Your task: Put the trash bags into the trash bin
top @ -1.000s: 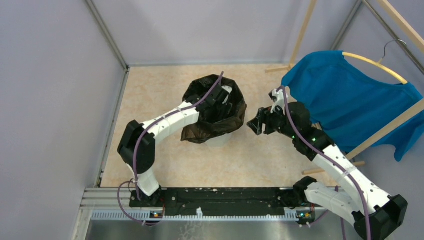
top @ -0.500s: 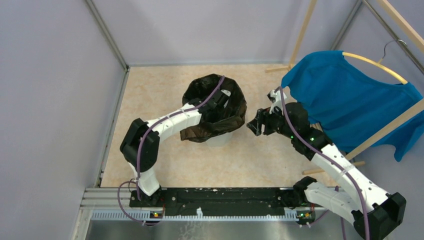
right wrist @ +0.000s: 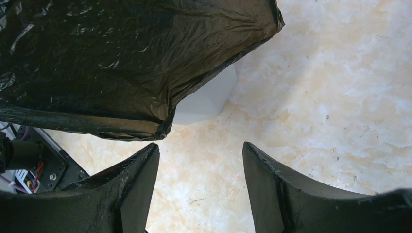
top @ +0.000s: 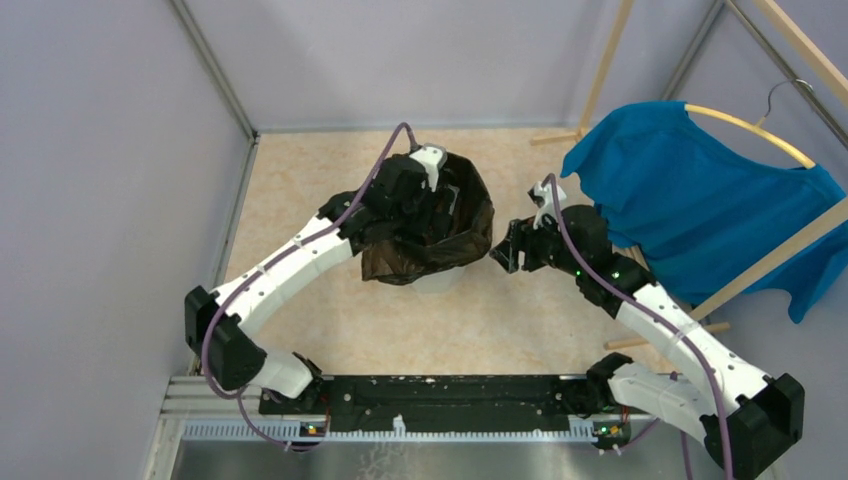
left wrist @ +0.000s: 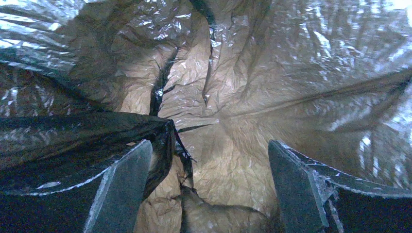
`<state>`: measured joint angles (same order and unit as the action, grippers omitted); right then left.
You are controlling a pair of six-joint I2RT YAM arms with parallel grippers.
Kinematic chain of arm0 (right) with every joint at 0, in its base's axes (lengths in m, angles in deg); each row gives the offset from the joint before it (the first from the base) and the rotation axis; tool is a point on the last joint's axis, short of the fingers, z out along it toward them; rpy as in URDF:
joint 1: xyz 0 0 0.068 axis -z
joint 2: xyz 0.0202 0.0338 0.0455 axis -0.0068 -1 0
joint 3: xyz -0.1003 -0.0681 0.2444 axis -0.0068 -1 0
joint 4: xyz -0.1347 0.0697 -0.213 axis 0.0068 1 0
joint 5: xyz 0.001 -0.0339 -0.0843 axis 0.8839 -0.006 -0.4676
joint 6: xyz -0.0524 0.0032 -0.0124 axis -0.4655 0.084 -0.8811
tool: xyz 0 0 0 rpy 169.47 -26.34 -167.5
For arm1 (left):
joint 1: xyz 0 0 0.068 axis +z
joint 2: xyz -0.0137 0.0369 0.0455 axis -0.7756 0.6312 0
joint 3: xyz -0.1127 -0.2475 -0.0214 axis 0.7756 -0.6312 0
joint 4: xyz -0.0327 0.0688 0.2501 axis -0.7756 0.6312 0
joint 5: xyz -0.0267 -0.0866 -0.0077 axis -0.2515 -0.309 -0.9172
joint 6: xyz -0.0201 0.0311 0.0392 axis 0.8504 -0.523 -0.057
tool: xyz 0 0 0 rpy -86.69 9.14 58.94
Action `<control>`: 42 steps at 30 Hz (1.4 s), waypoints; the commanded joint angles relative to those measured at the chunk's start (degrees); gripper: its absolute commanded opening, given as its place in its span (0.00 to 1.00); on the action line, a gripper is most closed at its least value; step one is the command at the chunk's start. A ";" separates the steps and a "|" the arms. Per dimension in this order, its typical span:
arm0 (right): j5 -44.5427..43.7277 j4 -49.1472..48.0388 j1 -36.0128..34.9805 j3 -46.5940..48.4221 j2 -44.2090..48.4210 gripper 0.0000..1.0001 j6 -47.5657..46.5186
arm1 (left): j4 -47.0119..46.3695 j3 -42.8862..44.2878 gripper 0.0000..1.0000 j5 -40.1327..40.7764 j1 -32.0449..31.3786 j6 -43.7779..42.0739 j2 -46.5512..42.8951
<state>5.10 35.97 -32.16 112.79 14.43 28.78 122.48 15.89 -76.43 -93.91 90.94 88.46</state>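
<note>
Since the left pincer [left wrist: 208,150], wide, has shifted inside the trash bag [left wrist: 233,73], the trash bin [right wrist: 206,99] seems nearly lined; right pincer [right wrist: 199,148] part open, empty.

The left gripper [left wrist: 209,143] sat inside the mouth of the black bag [top: 470,215] with its fingers spread, and wrinkled plastic closed it in on every side. A dark fold of the bag lay against the left finger [left wrist: 124,194], but the gap between the fingers was free. The right gripper [right wrist: 200,145] hung open just beside the outer skirt of the bag, with bare floor [top: 520,310] under it. Close behind the right arm stood the blue shirt [top: 700,210] on its wooden rack [top: 608,60]. The side wall [top: 100,200] was well apart from the bin [right wrist: 206,99].
</note>
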 commanded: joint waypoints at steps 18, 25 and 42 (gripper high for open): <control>11.59 -33.95 -0.44 -18.06 -8.97 0.89 11.31 | -9.25 -7.12 0.98 0.85 -0.02 -1.58 -44.39; 9.37 -45.01 -2.66 -18.54 -15.02 0.93 6.38 | -4.31 -7.53 0.98 5.82 -0.02 -1.35 -50.43; 3.26 -59.23 -9.78 -9.31 -32.57 0.99 -2.10 | 3.61 -6.00 0.98 7.74 -0.06 -1.41 -56.62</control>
<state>8.51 -16.23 -40.53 98.78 -14.99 29.00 124.18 8.29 -70.07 -93.86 90.11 32.86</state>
